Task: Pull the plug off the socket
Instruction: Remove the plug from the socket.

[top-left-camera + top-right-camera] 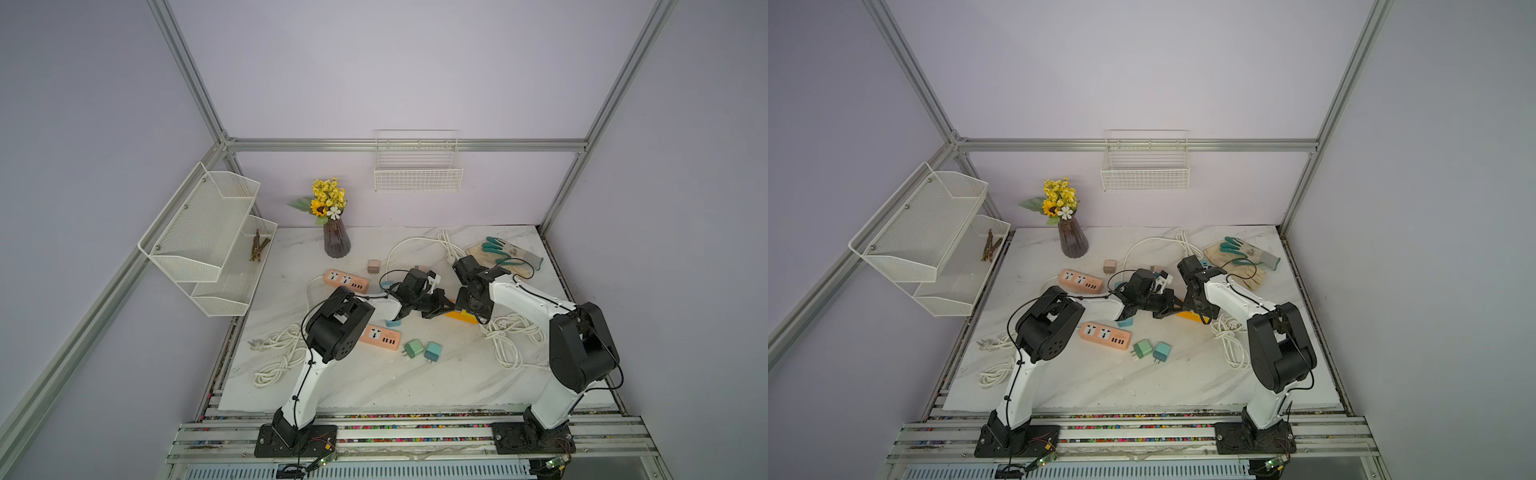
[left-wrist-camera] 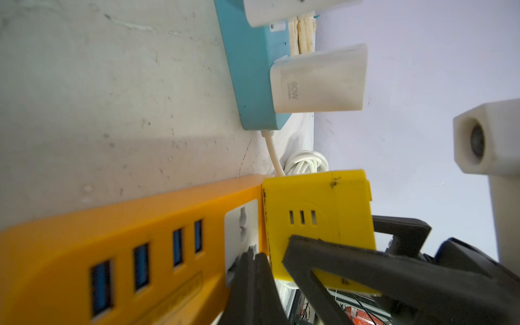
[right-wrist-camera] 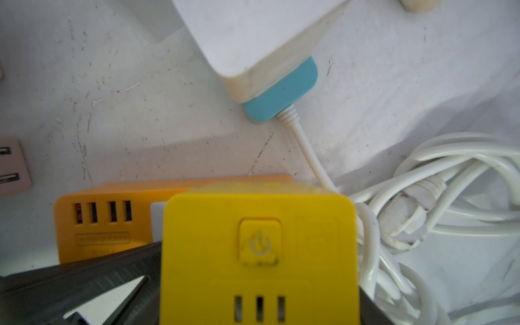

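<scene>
**A:** Lower middle of the frame in both top views, a bit right of centre: both arms meet over the orange socket strip [image 1: 459, 316]. Where's the plug?

**B:** The yellow plug [image 2: 318, 219] is in the strip's outlet, past the USB ports. It looks fully seated, flush to the face. The strip lies flat on the counter [image 2: 84, 98].

**A:** Grippers?

**B:** The right gripper [image 3: 260, 275] is clamped on the plug, one finger on each side face. The left gripper [image 2: 251, 257] has its fingers pressed together, holding nothing. Its tips are down on the white outlet panel, right beside the plug.

**A:** Why closed?

**B:** My read is that it's a hold-down, not a grasp. The strip is light and loose on the counter, so if it isn't pinned it comes up with the plug. Closed tips make a stiff, narrow pusher that fits in the slot next to the plug body.

**A:** Stage?

**B:** Grip and brace look set. I'd judge the extraction hasn't started.

**A:** Risks?

**B:** The pull needs to go straight off the face, because any tilt binds the prongs. The left tips cover only a small patch and could skate off. The coiled white cable [image 3: 436, 197] lies just beside the plug, so it could snag. The blue strip [image 2: 247, 70] with the white charger [image 2: 318, 78] is near but apart from it.
</scene>
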`<state>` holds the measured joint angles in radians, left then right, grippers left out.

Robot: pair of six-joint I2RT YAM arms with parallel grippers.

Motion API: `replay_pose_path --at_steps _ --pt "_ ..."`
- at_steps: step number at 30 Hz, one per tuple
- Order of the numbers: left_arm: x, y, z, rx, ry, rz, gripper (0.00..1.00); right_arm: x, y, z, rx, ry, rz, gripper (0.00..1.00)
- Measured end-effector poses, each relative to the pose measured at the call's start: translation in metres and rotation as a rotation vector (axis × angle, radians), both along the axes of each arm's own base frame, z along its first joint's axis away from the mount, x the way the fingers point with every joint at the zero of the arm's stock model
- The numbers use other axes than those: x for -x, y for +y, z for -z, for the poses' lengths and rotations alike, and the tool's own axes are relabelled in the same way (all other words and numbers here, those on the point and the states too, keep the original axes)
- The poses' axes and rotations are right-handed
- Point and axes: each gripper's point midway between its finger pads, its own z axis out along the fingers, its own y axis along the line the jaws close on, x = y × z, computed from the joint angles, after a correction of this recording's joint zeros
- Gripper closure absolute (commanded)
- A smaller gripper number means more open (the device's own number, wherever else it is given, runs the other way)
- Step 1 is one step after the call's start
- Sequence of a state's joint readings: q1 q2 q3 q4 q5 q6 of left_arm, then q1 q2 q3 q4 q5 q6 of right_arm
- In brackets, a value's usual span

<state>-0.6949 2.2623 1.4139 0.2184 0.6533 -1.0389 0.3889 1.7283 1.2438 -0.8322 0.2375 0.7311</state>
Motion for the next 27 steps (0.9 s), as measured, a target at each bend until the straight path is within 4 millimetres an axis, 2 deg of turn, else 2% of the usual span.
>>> replay_pose_path --at_steps 12,27 --pt "-0.002 -0.008 0.005 0.01 0.025 0.035 1.0 -0.001 0.007 0.003 -0.033 -0.006 -0.094 1.0" --pt "0.004 -0.008 0.01 0.019 0.062 0.072 1.0 0.004 0.008 -0.003 0.062 -0.081 -0.171 1.0"
